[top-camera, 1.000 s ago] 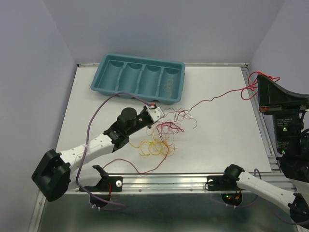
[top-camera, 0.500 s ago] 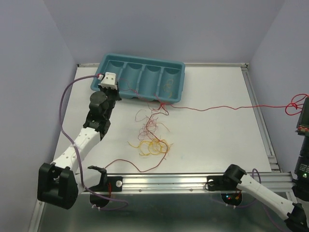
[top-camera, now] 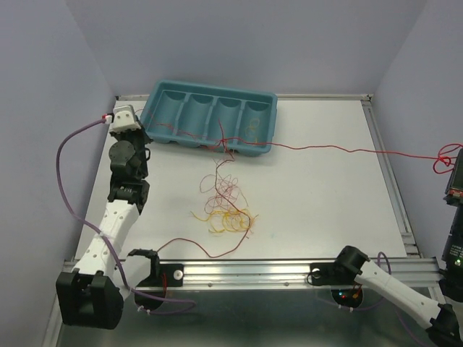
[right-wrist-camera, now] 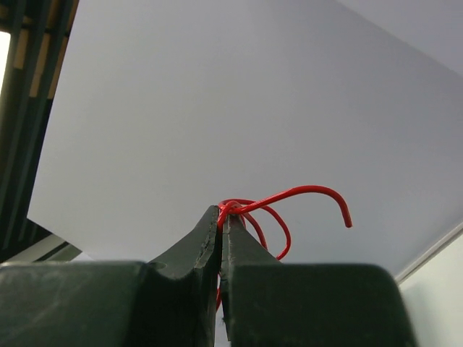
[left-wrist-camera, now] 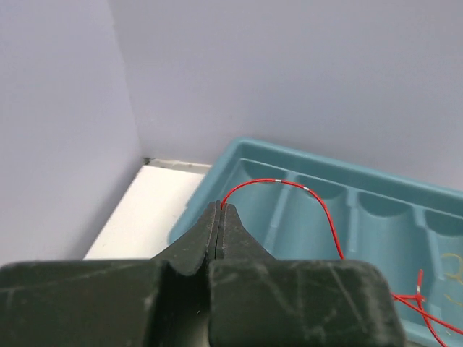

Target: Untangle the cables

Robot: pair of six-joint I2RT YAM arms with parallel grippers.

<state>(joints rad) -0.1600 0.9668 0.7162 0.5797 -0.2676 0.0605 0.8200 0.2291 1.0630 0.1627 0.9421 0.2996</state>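
Note:
A thin red cable (top-camera: 325, 149) arches slack from my left gripper (top-camera: 132, 123) over the teal tray (top-camera: 160, 92), and another runs from my right gripper (top-camera: 450, 160) at the table's right edge. They meet at a snag (top-camera: 223, 140) by the tray's front wall. Dark red cables (top-camera: 224, 189) hang from there into a loose tangle, with yellow and orange cables (top-camera: 228, 220) below. My left gripper (left-wrist-camera: 219, 207) is shut on one red cable's end (left-wrist-camera: 304, 189). My right gripper (right-wrist-camera: 223, 211) is shut on a loop of the other.
The tray (left-wrist-camera: 289, 150) has several compartments; a yellow wire (top-camera: 253, 127) lies in the right one. One dark red cable (top-camera: 210, 250) curves along the table's front edge. The purple arm cable (top-camera: 69, 188) loops left of the left arm. Walls stand close on the left and behind.
My left gripper has swung from the table's middle to the tray's left end, pulling its red cable along. The right gripper went out past the right edge. The tangle stretched toward the tray.

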